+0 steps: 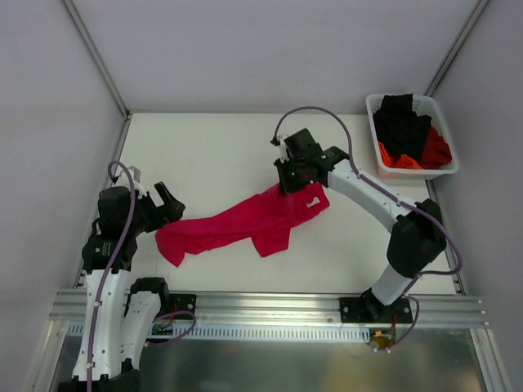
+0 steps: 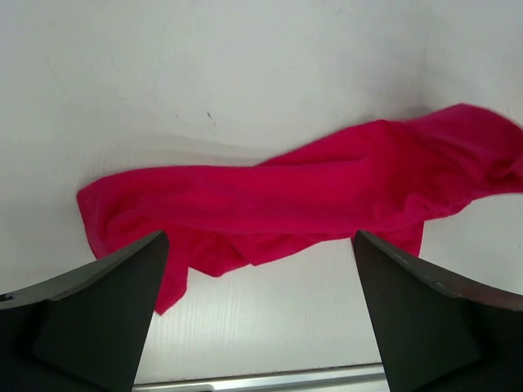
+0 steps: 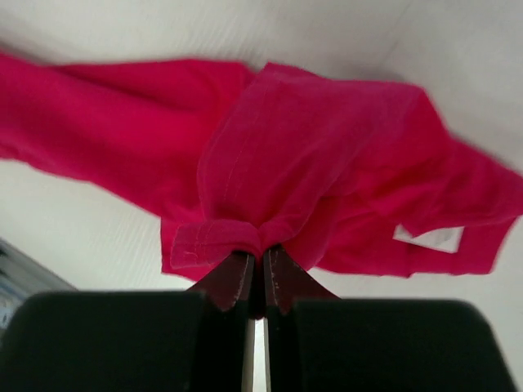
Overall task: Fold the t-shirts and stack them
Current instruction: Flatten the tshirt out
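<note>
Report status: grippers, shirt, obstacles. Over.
Left gripper open, empty. Right gripper shut on shirt. Shirt stretched out on table, unfolded. Nothing in the way.

White table (image 1: pixel 204 147) enclosed by plain pale-grey walls (image 1: pixel 270 49).

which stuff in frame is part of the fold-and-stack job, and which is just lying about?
Job:
- crimson-pink t-shirt, bunched, one edge pinched in the right hand
- left hand, open, holding nothing
- black t-shirt and orange-red t-shirt, heaped in the basket

Lying about:
- white basket, far right corner
- table
</note>
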Controlling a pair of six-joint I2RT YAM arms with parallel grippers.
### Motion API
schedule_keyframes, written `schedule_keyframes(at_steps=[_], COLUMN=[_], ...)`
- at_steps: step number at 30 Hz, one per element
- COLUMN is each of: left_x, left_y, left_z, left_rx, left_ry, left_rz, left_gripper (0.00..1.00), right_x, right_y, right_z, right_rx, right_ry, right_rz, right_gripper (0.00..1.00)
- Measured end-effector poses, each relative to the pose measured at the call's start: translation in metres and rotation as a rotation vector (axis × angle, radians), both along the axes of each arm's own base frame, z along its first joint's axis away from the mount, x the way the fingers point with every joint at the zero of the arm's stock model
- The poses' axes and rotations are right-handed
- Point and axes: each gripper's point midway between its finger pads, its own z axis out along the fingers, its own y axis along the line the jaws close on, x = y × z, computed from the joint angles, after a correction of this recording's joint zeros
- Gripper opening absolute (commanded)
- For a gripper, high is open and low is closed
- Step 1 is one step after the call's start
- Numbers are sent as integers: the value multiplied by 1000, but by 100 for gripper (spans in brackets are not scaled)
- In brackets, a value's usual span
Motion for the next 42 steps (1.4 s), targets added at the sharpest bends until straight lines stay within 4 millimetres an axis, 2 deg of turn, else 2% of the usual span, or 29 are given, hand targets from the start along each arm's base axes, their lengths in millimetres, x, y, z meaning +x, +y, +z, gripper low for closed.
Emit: schedule_keyframes(at_steps=[3,7,10,12,14,18,22,25,28,37,41,42], left_x=[10,44,75,83,86,88,87,91,96,101,102,102], left_y=[3,3,-2,-12,-38,-100,-140,-150,-157,-193,-208,-211], left_z=[11,7,-18,-37,-51,-66,-88,-104,-114,-156,-156,-156], left_rx=[29,38,38,57,81,91,109,114,114,112,113,113], left_ry=[-4,81,170,222,242,211,201,201,180,214,189,183], left_rz=[-9,-43,-99,-156,-266,-525,-711,-778,-840,-982,-1017,-1024], left_gripper=[99,97,96,97,95,94,92,91,90,84,81,73], right_x=[-39,-88,-108,-112,-106,-80,-41,-26,-23,-20,-29,-32], right_y=[-2,-19,-36,-55,-72,-87,-67,-56,-54,-74,-82,-84], right_z=[-20,-32,-38,-44,-45,-39,-25,-13,-6,11,25,26], right_rx=[26,39,7,-39,-70,-60,-27,2,12,43,73,80], right_ry=[50,81,79,74,76,95,71,35,13,-27,-62,-69], right_rz=[34,78,62,-3,-103,-280,-311,-296,-286,-329,-335,-335], right_gripper=[0,0,0,0,0,0,0,1,0,0,0,0])
